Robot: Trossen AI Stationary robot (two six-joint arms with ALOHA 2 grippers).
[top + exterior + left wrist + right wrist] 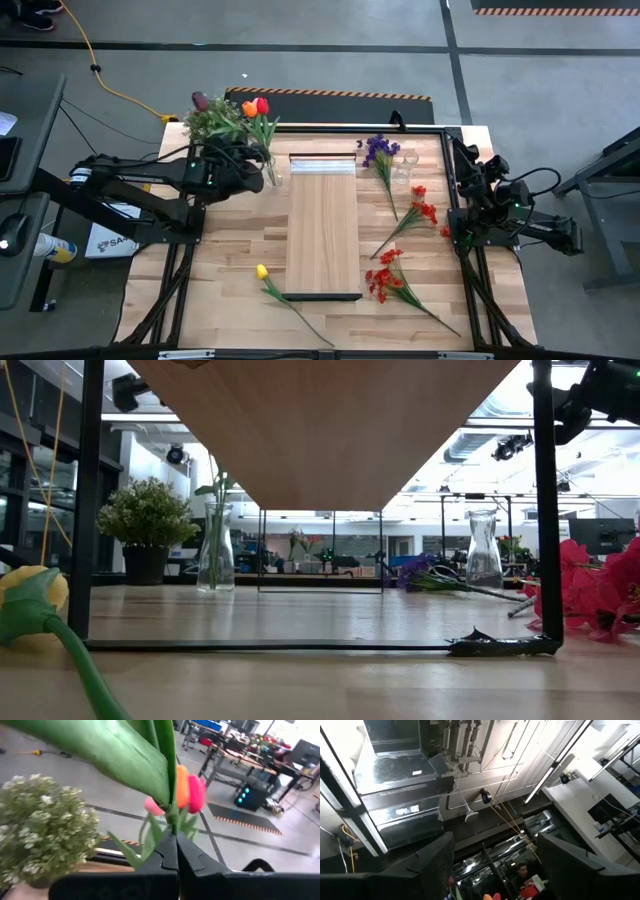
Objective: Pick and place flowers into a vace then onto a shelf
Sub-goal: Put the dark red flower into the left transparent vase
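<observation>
Red and orange tulips (pixel 256 107) stand at the table's far left, their stems running down to a glass vase (pixel 271 172) that also shows in the low view (pixel 215 550) with a green stem in it. My left gripper (pixel 248 160) hovers beside that vase, shut on a green flower stem (pixel 173 820). A dark purple tulip (pixel 200 100) shows over the potted plant. The shelf (pixel 322 225) lies mid-table. A yellow tulip (pixel 262 272), a purple sprig (pixel 380 152) and red sprays (pixel 420 210) lie on the table. My right gripper (pixel 495 870) waits open at the right edge (pixel 490 190), pointing upward. My left gripper pinches a green stem (pixel 173 822) between its two shut fingers (pixel 167 852), just below a broad leaf (pixel 125 760). The fingers come roughly level from the table's left and lie across the stem. Which blossom the stem carries, and where its lower end sits, I cannot tell.
A bushy potted plant (pixel 212 125) stands at the far left corner, close to the left gripper. A second, empty glass vase (pixel 405 165) stands right of the shelf. More red sprays (pixel 392 280) lie near the front right. Black frame posts (pixel 90 500) rise around the table.
</observation>
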